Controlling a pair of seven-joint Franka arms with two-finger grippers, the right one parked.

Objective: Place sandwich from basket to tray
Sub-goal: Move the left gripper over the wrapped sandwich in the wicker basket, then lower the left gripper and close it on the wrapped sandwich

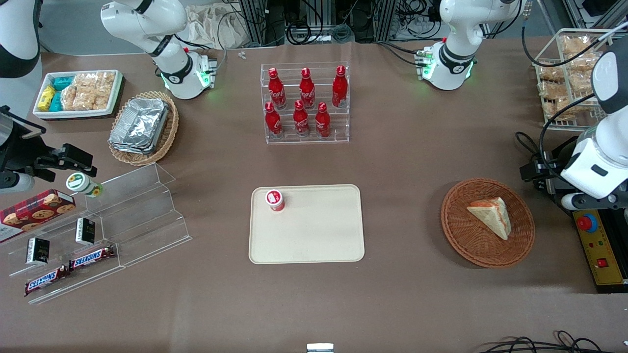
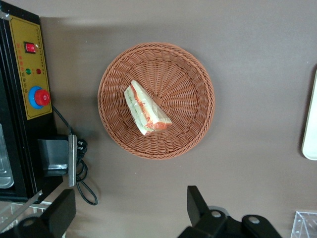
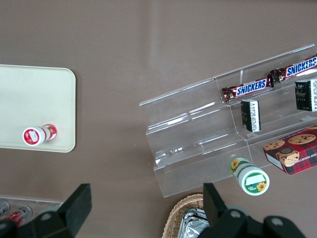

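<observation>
While my pincer (image 2: 126,210) hung open above the worktop beside the basket (image 2: 198,124), a descent centred over the sandwich (image 2: 146,109), fingers straddling its faces, seemed best.

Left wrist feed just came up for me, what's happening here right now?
Nothing is grasped yet. The gripper hangs above the table beside the basket, fingers open and empty. The sandwich lies in the basket, untouched. The tray sits toward the parked arm's end of the table from the basket, holding only a small red-and-white bottle near one corner, so the transfer has not started.
</observation>
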